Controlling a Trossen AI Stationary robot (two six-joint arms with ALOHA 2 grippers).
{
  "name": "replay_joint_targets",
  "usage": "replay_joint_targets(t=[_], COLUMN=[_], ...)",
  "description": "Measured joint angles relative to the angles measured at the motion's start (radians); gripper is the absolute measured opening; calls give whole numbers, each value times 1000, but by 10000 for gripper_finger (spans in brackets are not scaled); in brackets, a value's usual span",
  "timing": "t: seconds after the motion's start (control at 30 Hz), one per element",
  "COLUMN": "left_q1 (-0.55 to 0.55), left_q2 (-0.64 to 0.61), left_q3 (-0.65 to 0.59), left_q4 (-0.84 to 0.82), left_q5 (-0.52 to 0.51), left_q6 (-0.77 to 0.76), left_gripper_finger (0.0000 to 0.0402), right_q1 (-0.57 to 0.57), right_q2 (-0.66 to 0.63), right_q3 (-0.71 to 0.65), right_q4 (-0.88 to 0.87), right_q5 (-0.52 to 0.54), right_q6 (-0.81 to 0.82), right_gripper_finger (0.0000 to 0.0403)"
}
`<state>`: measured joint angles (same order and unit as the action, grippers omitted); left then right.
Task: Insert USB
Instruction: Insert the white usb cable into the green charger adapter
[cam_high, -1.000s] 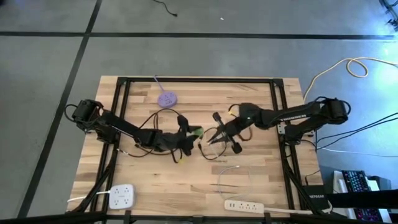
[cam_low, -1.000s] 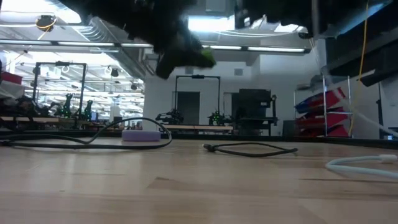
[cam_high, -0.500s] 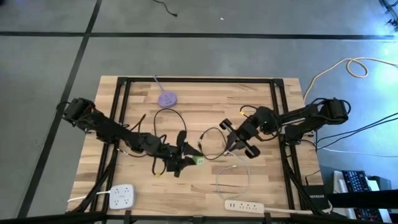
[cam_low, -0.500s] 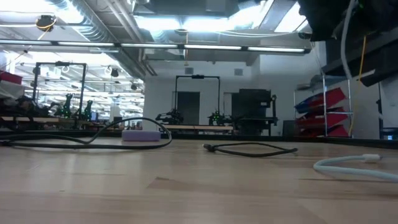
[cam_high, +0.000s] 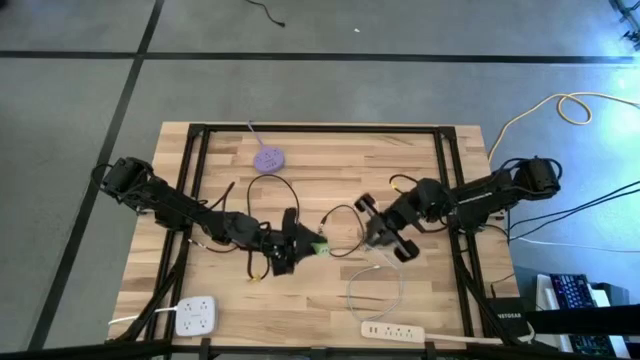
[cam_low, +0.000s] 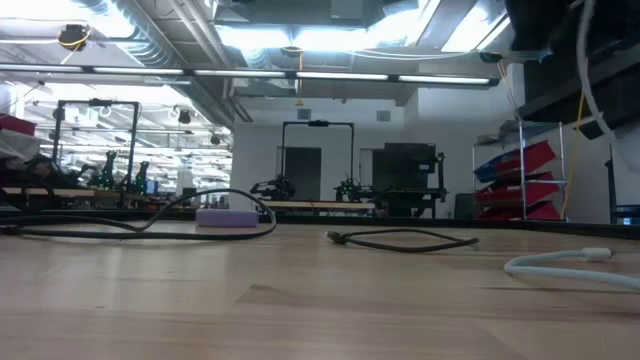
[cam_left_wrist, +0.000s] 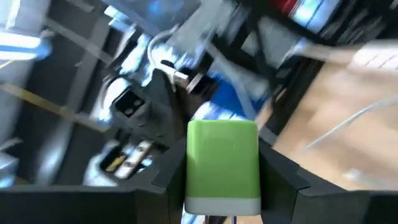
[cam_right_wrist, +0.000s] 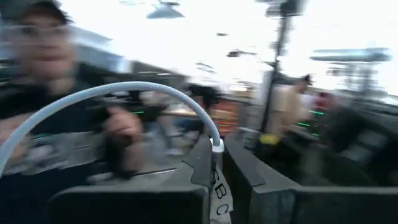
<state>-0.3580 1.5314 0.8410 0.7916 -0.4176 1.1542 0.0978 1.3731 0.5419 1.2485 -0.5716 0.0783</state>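
Over the table's middle, my left gripper (cam_high: 308, 246) is shut on a green block (cam_high: 320, 247) with a white end (cam_left_wrist: 222, 204). My right gripper (cam_high: 372, 238) faces it from the right and is shut on the plug end of a white USB cable (cam_high: 375, 285). That cable's loop lies on the wood near the front edge (cam_low: 560, 265). Both grippers are above the low view's field. My left gripper pinches the green block's two opposite sides (cam_left_wrist: 194, 168) between its fingers. The fingers lie about level and point toward the table's right. The block is lifted clear of the table, its white end toward the wrist. My right gripper pinches the white plug body (cam_right_wrist: 219, 200) between its two fingers, lifted clear. The cable leaves at the fingertips (cam_right_wrist: 216, 147), arcs up and away, then hangs slack down to the table. The fingers slant upward.
A black cable (cam_high: 345, 225) lies loose on the wood between the arms. A purple hub (cam_high: 268, 158) sits at the far side, a white power strip (cam_high: 402, 329) and a white multi-socket adapter (cam_high: 195, 316) at the near edge. A person (cam_right_wrist: 37, 93) shows beyond the table.
My left gripper has carried the green block up and toward the table's near edge, rolling as it went; it has left the low view. My right gripper has drawn back toward the right and near edges and tipped upward, dragging the white cable's loop along the table.
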Motion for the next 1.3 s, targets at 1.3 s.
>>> replay_joint_targets(t=[1.3], left_q1=[296], left_q2=[184], left_q3=[0], left_q4=[697], left_q5=[-183], left_q6=[-157], left_gripper_finger=[123], right_q1=[-85], right_q2=[187], right_q3=[225], right_q4=[111], right_q5=[902], right_q6=[-300], right_gripper_finger=[0])
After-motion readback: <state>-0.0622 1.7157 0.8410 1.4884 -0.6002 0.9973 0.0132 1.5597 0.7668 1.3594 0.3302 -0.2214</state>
